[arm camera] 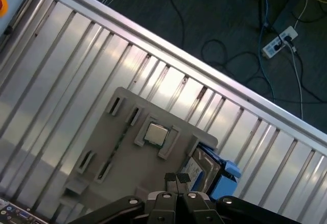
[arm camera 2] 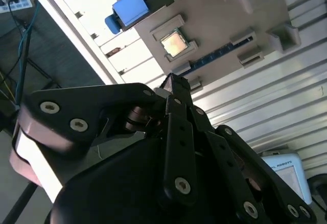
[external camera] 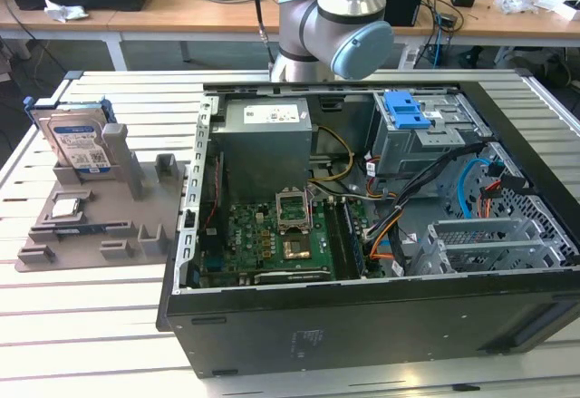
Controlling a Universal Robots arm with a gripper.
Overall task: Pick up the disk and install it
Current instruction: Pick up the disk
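My gripper (arm camera: 176,178) hangs closed and empty over the disk (external camera: 80,144), which stands unpicked in its holder (external camera: 100,221).

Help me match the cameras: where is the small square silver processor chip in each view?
Exterior view: the small square silver processor chip lies on the flat grey plastic tray, at the exterior view's left.
Second wrist view: chip in the tray's framed recess.
First wrist view: chip in that recess, mid-tray.
Shared landmark: the grey tray.

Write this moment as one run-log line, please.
claw: shut, empty, over grey tray | disk: upright in tray, not gripped | computer case: open
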